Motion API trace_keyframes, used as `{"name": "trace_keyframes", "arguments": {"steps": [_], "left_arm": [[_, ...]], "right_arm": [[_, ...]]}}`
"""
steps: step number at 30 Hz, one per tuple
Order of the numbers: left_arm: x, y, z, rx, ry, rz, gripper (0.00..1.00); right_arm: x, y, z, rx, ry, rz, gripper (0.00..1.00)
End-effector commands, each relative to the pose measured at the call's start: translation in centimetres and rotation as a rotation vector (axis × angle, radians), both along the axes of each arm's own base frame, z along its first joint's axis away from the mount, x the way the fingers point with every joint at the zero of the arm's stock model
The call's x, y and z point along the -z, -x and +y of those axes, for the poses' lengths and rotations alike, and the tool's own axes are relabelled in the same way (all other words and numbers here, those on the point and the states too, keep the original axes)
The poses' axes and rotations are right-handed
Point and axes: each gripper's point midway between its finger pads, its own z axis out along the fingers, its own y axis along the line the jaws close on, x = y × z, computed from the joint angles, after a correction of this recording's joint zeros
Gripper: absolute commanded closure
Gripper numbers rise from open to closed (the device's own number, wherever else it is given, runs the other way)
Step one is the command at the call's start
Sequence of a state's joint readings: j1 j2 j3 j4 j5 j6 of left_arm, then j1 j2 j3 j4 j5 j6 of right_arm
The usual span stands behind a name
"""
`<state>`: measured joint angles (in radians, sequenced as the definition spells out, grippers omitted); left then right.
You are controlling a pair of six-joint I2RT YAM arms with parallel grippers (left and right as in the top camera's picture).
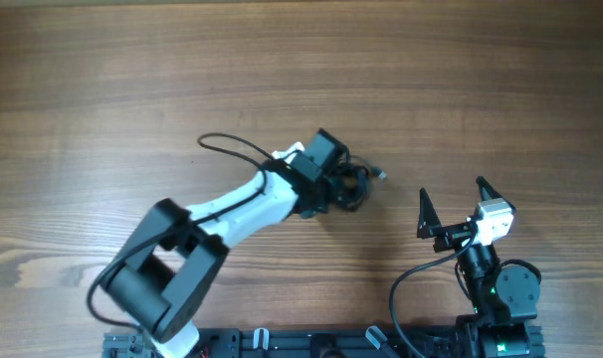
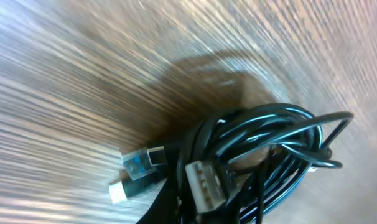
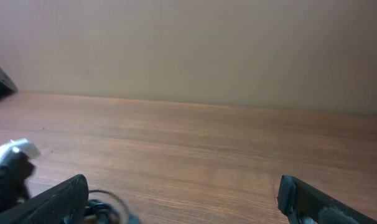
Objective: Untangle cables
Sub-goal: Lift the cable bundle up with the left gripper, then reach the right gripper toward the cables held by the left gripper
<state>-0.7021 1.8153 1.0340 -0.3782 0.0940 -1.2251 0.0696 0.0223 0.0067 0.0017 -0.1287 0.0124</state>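
The cables (image 1: 357, 185) are thin black wires knotted in one small bundle near the table's middle, with a small plug end (image 1: 380, 174) sticking out to the right. My left gripper (image 1: 338, 187) is at the bundle's left side, shut on the cables. In the left wrist view the glossy loops (image 2: 272, 140) fill the lower right, with a silver USB plug (image 2: 204, 185) and a smaller plug (image 2: 136, 171) close to the camera. The fingers themselves are hidden there. My right gripper (image 1: 452, 195) stands open to the right of the bundle, nothing between its fingers (image 3: 63, 200).
The wooden table (image 1: 301, 70) stretches bare behind and to both sides. The left arm's thicker black camera cable (image 1: 227, 146) loops up behind its wrist. The right arm's base (image 1: 501, 298) sits at the front right edge. A plain wall (image 3: 188, 43) stands beyond the table.
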Motion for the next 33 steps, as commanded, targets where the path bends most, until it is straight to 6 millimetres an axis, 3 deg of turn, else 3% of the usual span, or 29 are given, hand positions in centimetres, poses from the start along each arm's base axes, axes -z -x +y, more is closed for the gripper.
{"name": "trace_keyframes", "arguments": {"steps": [1,5,9,12,16,20,23,25,29,31,33], "left_arm": [[-6.0,-2.1,3.0,0.238,-0.068,-0.229,0.96],[-12.2,-2.1,4.7,0.442,-0.118,-0.442,0.96],[-16.4,0.3,6.4,0.611,-0.183,-0.570,0.96],[-17.8,1.7,7.6,0.653,-0.220,-0.598,0.96],[-18.3,2.5,10.8,0.603,-0.343,-0.580,0.96],[-18.4,2.3,11.2,0.583,-0.362,-0.585,0.96],[-18.7,1.9,10.9,0.557,-0.346,-0.599,0.96],[-18.8,1.7,10.6,0.556,-0.332,-0.607,0.96],[-18.8,1.7,10.3,0.523,-0.304,-0.599,0.96],[-18.9,1.7,9.9,0.490,-0.263,-0.588,0.96],[-18.8,1.8,9.4,0.498,-0.232,-0.583,0.96]], "right_arm": [[-0.2,0.0,-0.3,0.016,0.012,-0.010,0.00],[-0.2,0.0,-0.3,0.016,0.012,-0.010,0.00],[-0.2,0.0,-0.3,0.016,0.011,-0.010,0.00],[-0.2,0.0,-0.4,0.023,0.017,-0.011,0.00],[-0.2,0.0,-0.1,0.008,0.016,-0.012,0.00],[-0.6,0.7,2.4,-0.142,-0.390,0.084,0.00],[-0.6,1.1,3.5,-0.194,-0.907,0.260,0.00],[-0.7,1.1,3.4,-0.180,-1.216,0.356,0.00],[-0.5,0.6,2.0,-0.087,-1.667,0.426,0.00],[-0.6,0.7,2.5,-0.108,-1.670,0.450,0.00],[-0.6,0.8,2.6,-0.120,-1.562,0.426,0.00]]}}
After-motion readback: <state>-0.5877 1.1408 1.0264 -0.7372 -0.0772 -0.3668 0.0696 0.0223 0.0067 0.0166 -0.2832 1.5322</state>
